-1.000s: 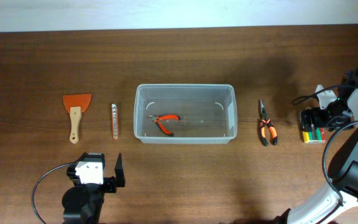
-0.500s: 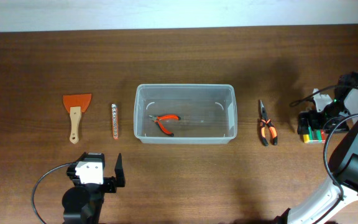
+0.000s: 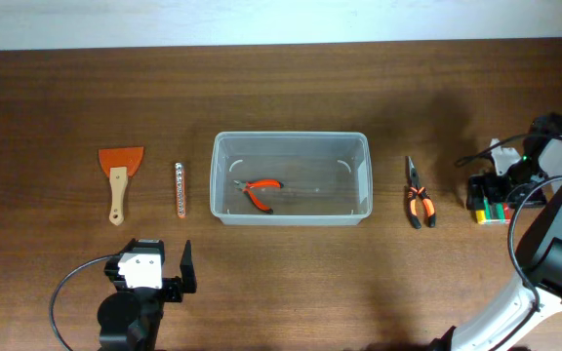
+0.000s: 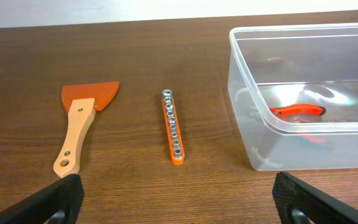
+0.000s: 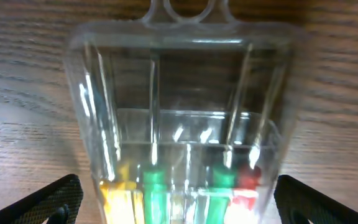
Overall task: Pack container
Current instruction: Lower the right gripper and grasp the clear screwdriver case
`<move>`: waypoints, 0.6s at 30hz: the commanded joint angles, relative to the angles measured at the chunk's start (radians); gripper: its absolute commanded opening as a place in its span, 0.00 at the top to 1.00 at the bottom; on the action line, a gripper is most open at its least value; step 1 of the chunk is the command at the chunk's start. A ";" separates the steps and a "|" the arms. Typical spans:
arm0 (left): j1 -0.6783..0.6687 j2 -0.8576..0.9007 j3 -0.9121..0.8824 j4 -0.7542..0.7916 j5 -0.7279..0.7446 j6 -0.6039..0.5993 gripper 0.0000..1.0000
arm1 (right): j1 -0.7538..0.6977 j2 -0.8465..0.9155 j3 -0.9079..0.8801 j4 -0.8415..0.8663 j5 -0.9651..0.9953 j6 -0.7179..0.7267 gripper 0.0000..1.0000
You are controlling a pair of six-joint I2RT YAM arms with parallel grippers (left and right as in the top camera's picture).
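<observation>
The container (image 3: pixel 291 136) is a large clear bin at the table's middle, and red-handled pliers (image 3: pixel 260 192) lie inside it. In the left wrist view, the container (image 4: pixel 303 28) is at the right with the red pliers (image 4: pixel 296 111) in it. My left gripper (image 3: pixel 164 276) is open and empty near the front edge (image 4: pixel 179 199). My right gripper (image 3: pixel 488 191) is open at the far right. Its fingers straddle a small clear case of coloured screwdrivers (image 5: pixel 179 124), which also shows in the overhead view (image 3: pixel 492 209).
An orange scraper with a wooden handle (image 3: pixel 119 179) and an orange bit holder (image 3: pixel 180 189) lie left of the container; both show in the left wrist view, scraper (image 4: pixel 79 124) and holder (image 4: pixel 171 126). Orange-and-black pliers (image 3: pixel 418 205) lie right of the container.
My right arm has lowered slightly over the screwdriver case. The left arm and the other things have not moved.
</observation>
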 commanded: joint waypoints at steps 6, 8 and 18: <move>-0.005 -0.006 -0.007 0.003 0.011 -0.003 0.01 | -0.001 0.023 0.010 0.001 0.008 0.008 0.01; -0.005 -0.006 -0.007 0.003 0.011 -0.003 0.01 | -0.001 0.023 0.010 0.000 0.008 0.008 0.01; -0.005 -0.006 -0.007 0.003 0.011 -0.003 0.01 | -0.001 0.023 0.011 0.000 0.008 0.008 0.06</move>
